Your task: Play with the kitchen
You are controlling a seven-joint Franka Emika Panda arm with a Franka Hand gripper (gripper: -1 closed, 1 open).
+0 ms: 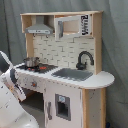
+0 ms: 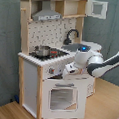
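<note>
Facing the kitchen [image 2: 55, 70], the end effector [image 2: 68, 69] meets its front.

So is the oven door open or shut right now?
Slightly open. In the second exterior view the oven door sits slightly ajar, with a dark gap showing along its top edge.

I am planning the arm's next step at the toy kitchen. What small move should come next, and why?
Probably ease the oven door further open: the gripper sits at the front of the toy kitchen, by the top of the oven door, and the door is only slightly open yet.
</note>
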